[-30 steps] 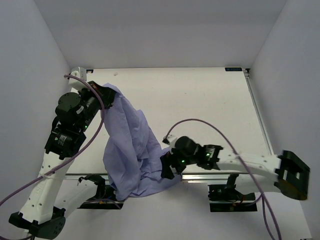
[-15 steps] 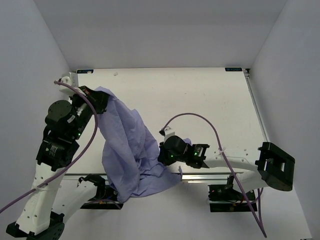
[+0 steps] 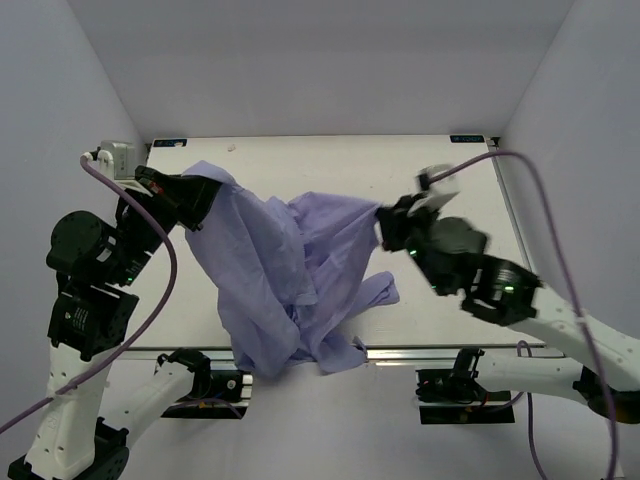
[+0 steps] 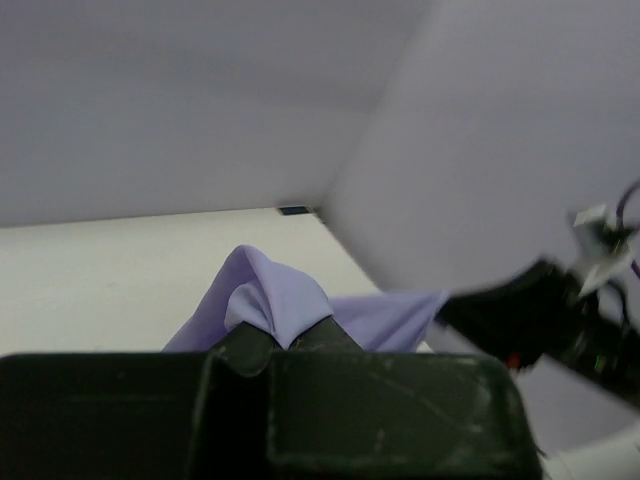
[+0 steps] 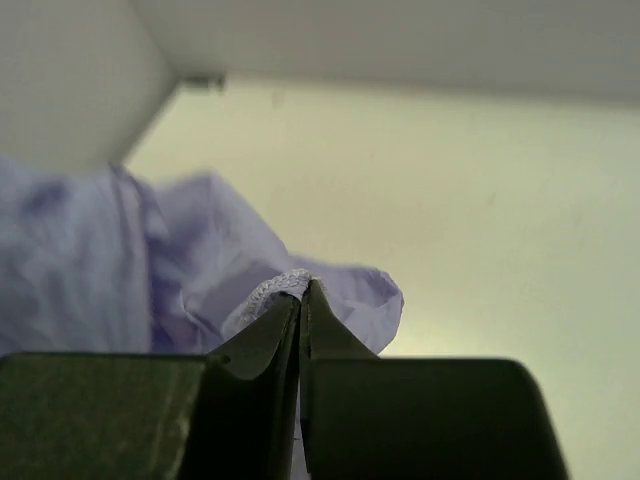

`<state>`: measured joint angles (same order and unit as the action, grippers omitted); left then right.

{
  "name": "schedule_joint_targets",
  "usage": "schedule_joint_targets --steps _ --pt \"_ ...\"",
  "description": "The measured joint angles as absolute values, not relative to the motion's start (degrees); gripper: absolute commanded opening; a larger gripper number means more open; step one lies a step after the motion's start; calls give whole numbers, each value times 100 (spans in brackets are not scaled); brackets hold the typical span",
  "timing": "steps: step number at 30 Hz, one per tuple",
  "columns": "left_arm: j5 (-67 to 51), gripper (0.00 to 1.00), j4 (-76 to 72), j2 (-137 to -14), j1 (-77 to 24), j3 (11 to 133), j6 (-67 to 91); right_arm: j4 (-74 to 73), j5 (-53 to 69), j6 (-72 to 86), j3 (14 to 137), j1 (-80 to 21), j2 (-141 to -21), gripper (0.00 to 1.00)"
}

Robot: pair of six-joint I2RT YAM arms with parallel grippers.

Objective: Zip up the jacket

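Observation:
The lavender jacket [image 3: 290,270] hangs stretched above the table between both arms, its lower folds drooping over the near table edge. My left gripper [image 3: 205,195] is shut on the jacket's upper left corner; in the left wrist view a fold of jacket [image 4: 270,295] bulges out between the closed fingers [image 4: 285,340]. My right gripper [image 3: 385,225] is shut on the jacket's right edge; in the right wrist view a stitched hem of the jacket [image 5: 285,287] is pinched at the fingertips [image 5: 300,300]. No zipper shows in any view.
The white table [image 3: 450,180] lies between grey walls. A purple cable [image 3: 540,200] arcs over the right arm, another cable [image 3: 165,270] loops along the left arm. The left arm's white mount [image 3: 118,158] sits at the back left corner.
The right gripper has closed on the jacket's edge near the front and lifted it up and to the right, spreading the cloth. The left arm has risen higher with its corner.

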<state>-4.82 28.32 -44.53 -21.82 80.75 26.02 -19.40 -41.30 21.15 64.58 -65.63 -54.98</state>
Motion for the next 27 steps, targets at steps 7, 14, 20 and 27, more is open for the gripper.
schedule_joint_targets --steps 7,14,20,27 --pt "-2558 0 1887 -4552 -2185 8152 2884 -1688 -4523 298 8672 -6563 -4729 0" --pt "-3448 0 1365 -4595 -2185 8809 3291 -1743 -3632 -692 10989 -6541 -4939 0" --pt "-3597 0 978 -4364 -2187 8993 3496 -1046 -4082 -1627 10967 -6418 -5035 0" --pt "-2825 0 871 -4974 -2187 8385 3417 2086 -5586 -4027 9467 -5916 -6130 0"
